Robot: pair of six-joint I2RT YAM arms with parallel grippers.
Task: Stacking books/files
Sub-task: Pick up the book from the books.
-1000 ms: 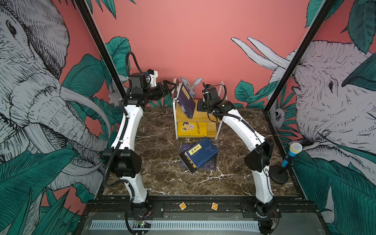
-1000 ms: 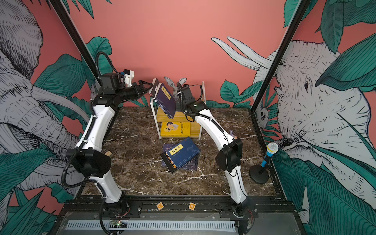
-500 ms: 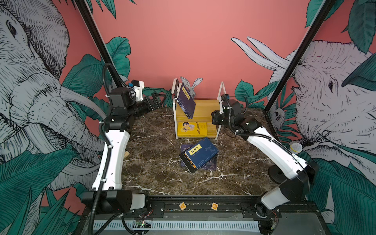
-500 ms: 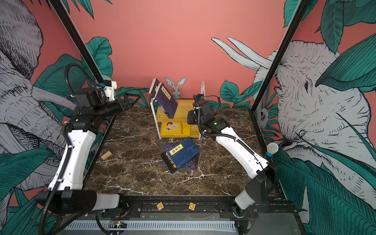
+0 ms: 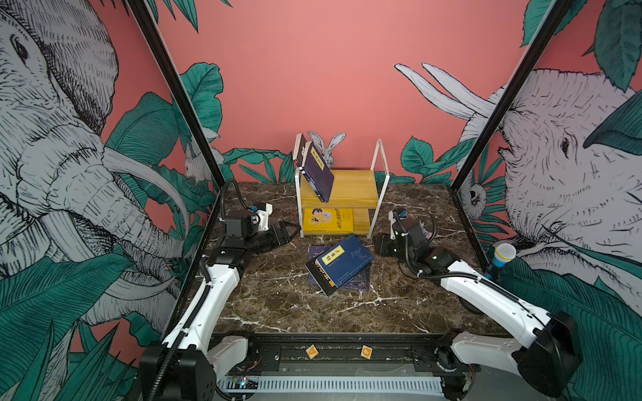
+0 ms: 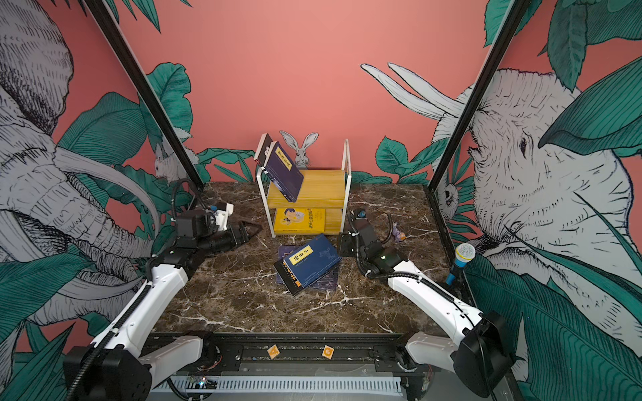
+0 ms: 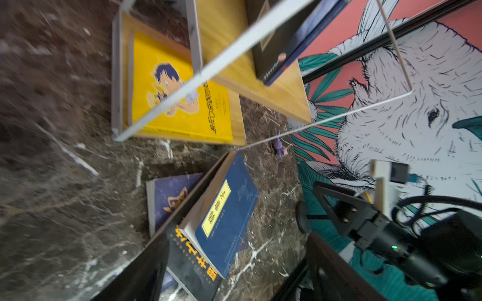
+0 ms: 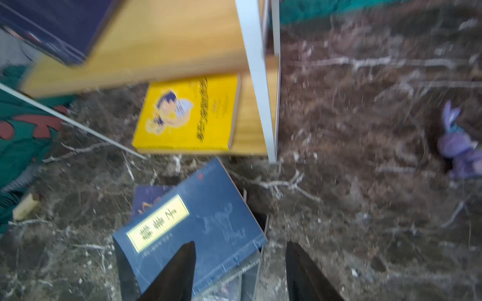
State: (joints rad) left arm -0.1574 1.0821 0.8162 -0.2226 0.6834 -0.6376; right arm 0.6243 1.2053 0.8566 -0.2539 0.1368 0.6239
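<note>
Partway, we reckon: 2 navy books (image 5: 318, 170) lean on top shelf (image 5: 354, 187) at counter (image 5: 271, 295) back edge, yellow book (image 5: 328, 220) on lower shelf (image 5: 361, 222), 3-book pile (image 5: 342, 264) mid-counter left to do; both arms' jaws apart & empty.

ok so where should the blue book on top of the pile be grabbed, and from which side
Grip the blue book by the edge nearest the right tool, coming in low from that side. It lies skewed atop the black book, and that edge seems to overhang with a shadowed gap beneath, so one finger could likely slide under.
</note>
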